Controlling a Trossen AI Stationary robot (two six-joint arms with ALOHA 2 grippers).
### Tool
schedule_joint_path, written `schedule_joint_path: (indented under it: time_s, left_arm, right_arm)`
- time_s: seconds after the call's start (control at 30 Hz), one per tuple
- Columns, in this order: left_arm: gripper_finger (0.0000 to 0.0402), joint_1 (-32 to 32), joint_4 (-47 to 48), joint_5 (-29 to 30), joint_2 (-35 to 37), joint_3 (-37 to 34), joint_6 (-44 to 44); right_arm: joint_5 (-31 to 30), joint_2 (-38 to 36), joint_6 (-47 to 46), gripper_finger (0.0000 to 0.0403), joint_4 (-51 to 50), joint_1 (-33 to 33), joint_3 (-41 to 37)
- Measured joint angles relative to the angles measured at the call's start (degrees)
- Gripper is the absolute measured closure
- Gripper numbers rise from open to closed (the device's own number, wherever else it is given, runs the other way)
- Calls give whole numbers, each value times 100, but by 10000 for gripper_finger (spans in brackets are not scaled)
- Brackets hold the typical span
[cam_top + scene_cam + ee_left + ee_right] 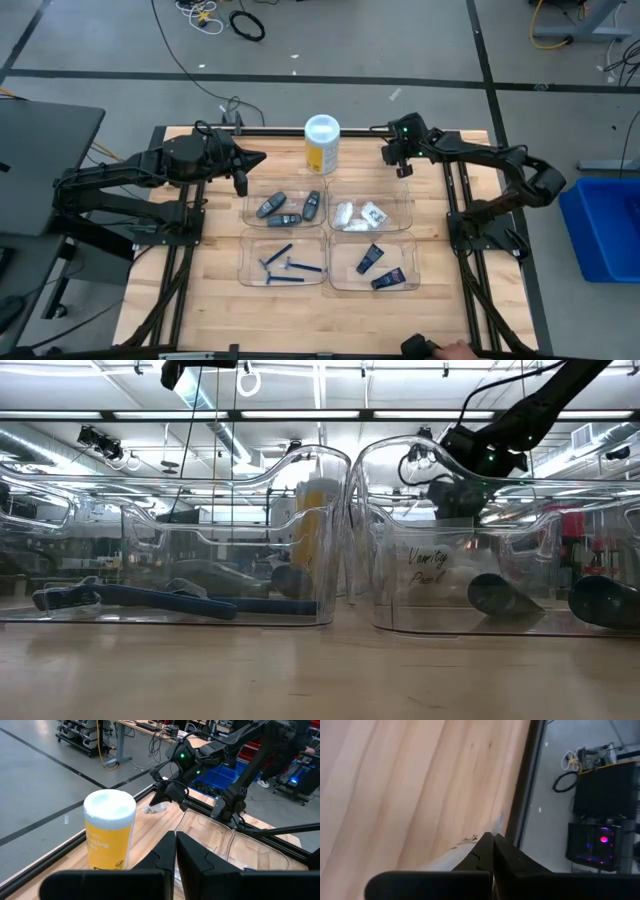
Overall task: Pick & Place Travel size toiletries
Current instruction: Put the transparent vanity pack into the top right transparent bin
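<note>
Four clear trays hold the toiletries: grey oval sticks (pixel 283 207), white packets (pixel 362 214), blue razors (pixel 285 266) and dark blue tubes (pixel 380 268). My right gripper (pixel 400 170) hovers over the table's far right part, beyond the packet tray, shut on one more white crinkly packet (pixel 156 809). My left gripper (pixel 258 158) is shut with nothing in it, held above the far left of the table and pointing toward the yellow canister (pixel 322 143). My right gripper pinches the crinkly packet by its upper edge (pixel 160 806) between the two fingertips (pixel 485 845). The fingers slant down from the table's right side. The packet hangs below them, close over the wood; I cannot tell whether its lower end touches.
The yellow canister with a white lid (pixel 109 832) stands at the far middle of the table, just behind the trays. The table's black frame rail (pixel 522 795) runs close beside my right gripper. Bare wood lies along the near edge (pixel 320 320).
</note>
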State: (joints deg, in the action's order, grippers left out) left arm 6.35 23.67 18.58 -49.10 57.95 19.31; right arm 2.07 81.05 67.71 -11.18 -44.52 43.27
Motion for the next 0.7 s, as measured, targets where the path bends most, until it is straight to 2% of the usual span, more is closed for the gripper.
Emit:
schedule_joint_path:
  time_s: [0.27,0.53,0.7]
  left_arm:
    - [379,0,-1,-37,-1,0,0]
    - [379,-2,-1,-39,0,0,-47]
    - [379,-1,-1,-39,0,1,-70]
  right_arm:
    - [-93,-500,-95,403,0,134,0]
    - [-99,-1106,-521,403,7,571,0]
    - [-313,-1316,-598,403,4,823,0]
